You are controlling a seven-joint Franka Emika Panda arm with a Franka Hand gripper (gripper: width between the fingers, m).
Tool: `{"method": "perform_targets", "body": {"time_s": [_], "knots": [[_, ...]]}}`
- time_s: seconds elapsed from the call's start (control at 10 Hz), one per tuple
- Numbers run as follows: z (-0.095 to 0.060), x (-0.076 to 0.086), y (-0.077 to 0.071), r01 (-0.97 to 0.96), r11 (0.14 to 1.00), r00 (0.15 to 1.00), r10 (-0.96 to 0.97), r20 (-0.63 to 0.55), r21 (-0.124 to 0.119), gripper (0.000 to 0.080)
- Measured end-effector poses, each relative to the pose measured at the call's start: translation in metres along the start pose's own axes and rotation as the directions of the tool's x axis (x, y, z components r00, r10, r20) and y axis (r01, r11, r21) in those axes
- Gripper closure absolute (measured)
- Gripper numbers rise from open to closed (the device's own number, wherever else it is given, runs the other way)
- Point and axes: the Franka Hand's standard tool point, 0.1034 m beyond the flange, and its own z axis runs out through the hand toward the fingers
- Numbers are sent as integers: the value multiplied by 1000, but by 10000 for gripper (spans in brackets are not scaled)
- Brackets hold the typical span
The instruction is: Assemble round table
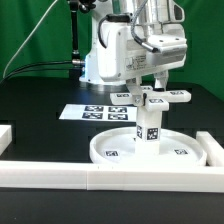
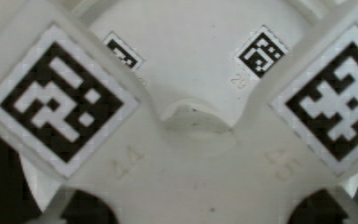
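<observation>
I see the disc [image 1: 148, 150] lying flat on the black tabletop [image 1: 40, 125], a wide round dish of smooth white plastic with a raised rim. Small black-and-white square tags sit on its floor, their patterns too small to read. The leg [image 1: 150, 124], a short white square post, stands upright at the disc's centre and carries a square tag on its side.

On top of the leg is the foot [image 1: 160, 97], a cross-shaped white piece with four flat arms, each ending in a tagged face. My end effector [image 1: 150, 86] comes down onto it from above, its fingers pinching the foot near the hub.

In the wrist view the foot [image 2: 190, 120] fills the picture: matte white plastic, slightly grainy, with a small dimple at the middle and bold maze-like tags set diamond-wise on the arms. They bear no letters or words.

Behind the disc, the marker board [image 1: 90, 111] lies flat, thin and white with several tags. Blocky white rails [image 1: 60, 176] run along the near edge, and a green cloth hangs behind.
</observation>
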Motion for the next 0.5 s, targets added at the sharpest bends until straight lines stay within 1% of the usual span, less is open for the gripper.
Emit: {"method": "perform_targets", "body": {"time_s": [0.1,0.2,0.3,0.4,0.5], "knots": [[0,0,1,30,1000,1000,-30,0,-1,351],[0,0,0,42,999,999,-42,0,-1,181],[-1,0,-1,56,998,998,-56,0,0,181],[-4,-1,-3,64,998,998,-64,5,4,155],[-13,-4,-4,70,997,997,-71,20,12,155]]}}
